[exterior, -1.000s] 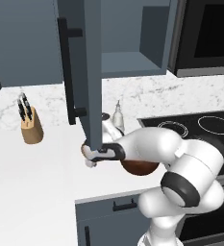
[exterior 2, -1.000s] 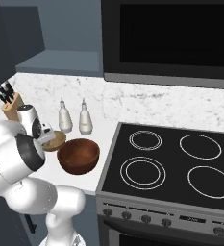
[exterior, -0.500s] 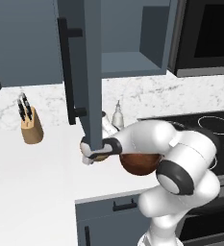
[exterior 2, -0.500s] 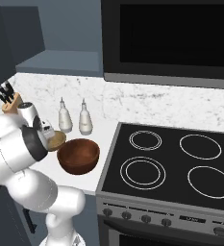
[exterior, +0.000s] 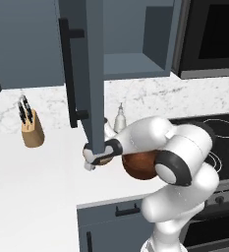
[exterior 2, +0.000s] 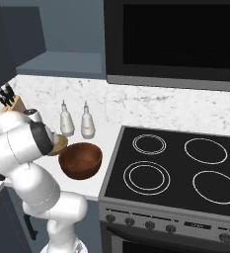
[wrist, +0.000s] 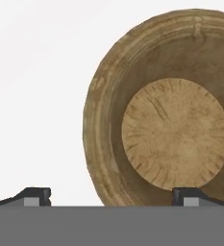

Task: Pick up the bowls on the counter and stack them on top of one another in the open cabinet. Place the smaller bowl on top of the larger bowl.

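The smaller bowl (wrist: 173, 113), light tan with a thick rim, lies on the white counter (exterior: 37, 177) right under my hand. My gripper (wrist: 113, 196) is open, and the bowl's near rim lies between its fingertips (wrist: 36, 194). In the left base view the gripper (exterior: 92, 165) hangs low behind the edge of the open cabinet door (exterior: 94, 74). The larger bowl (exterior: 138, 165), reddish-brown and deep, stands just to the right, beside the tan bowl (exterior 2: 58, 144). Above them the cabinet (exterior: 135, 64) stands open with a bare shelf.
A knife block (exterior: 31, 130) stands at the back left of the counter. Two white shakers (exterior 2: 67, 123) (exterior 2: 88, 123) stand by the wall behind the bowls. The black stovetop (exterior 2: 175, 163) lies to the right, with a microwave (exterior 2: 175, 39) over it.
The arm's elbow has swung round while the hand stayed low over the tan bowl. The jaws have stayed open and the bowls have not moved.
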### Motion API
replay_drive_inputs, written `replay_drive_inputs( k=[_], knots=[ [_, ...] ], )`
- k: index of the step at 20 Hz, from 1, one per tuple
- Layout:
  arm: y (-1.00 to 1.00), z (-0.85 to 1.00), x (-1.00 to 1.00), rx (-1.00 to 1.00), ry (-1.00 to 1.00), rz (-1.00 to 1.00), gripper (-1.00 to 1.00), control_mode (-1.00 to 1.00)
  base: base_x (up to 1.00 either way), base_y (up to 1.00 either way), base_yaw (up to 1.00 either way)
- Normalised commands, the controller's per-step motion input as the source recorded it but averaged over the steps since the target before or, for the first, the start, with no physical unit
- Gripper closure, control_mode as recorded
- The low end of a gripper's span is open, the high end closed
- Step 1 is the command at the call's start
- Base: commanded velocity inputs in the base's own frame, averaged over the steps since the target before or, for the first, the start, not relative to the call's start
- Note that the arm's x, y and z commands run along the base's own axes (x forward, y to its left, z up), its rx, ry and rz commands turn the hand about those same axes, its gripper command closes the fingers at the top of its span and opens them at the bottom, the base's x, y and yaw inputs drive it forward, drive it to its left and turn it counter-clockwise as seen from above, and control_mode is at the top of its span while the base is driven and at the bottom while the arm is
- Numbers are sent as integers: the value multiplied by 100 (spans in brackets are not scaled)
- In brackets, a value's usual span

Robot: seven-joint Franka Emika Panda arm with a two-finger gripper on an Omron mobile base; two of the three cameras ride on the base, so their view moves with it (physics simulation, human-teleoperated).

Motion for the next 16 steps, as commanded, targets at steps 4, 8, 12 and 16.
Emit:
replay_drive_inputs(
  k=[4, 8, 12, 16],
  knots=[
    [0, -22, 17, 0, 0, 0, -100, -100, 0, 0, 0],
    [0, -14, 21, 0, 0, 0, -100, -100, 0, 0, 0],
    [0, -4, 6, 0, 0, 0, -100, -100, 0, 0, 0],
    [0, 0, 0, 0, 0, 0, -100, -100, 0, 0, 0]
  ],
)
